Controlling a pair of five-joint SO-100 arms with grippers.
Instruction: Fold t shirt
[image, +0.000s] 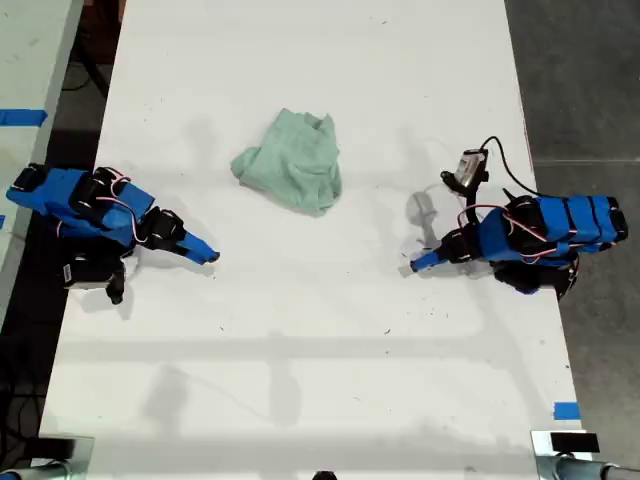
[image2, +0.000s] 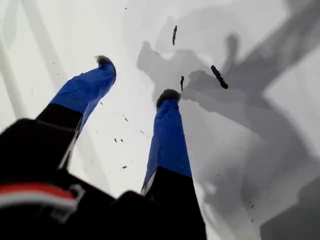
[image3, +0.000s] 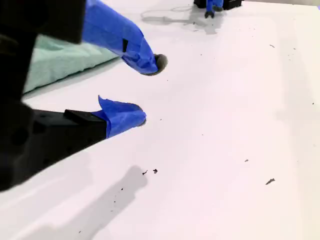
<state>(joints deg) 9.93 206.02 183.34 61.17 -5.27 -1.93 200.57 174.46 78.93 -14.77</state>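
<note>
Second pincer: my second gripper (image: 205, 255) (image3: 150, 90), at the exterior view's left, has its jaws moderately apart. It holds nothing, and its blue-taped tips sit low over the bare table (image: 300, 380).
Shirt: the t shirt (image: 292, 160) (image3: 60, 60) is pale mint green and lies crumpled in a heap on the table. It is ahead of my second gripper and off to one side, near it but clear of the jaws, and well apart from my first gripper.
First pincer: my first gripper (image: 415, 265) (image2: 135, 80), at the exterior view's right, has its jaws moderately apart. It holds nothing, and its dark tips are close to the table; I cannot tell whether they touch it.
Markings: a blue tape strip (image: 566, 410) lies on the table edge behind my first gripper.
</note>
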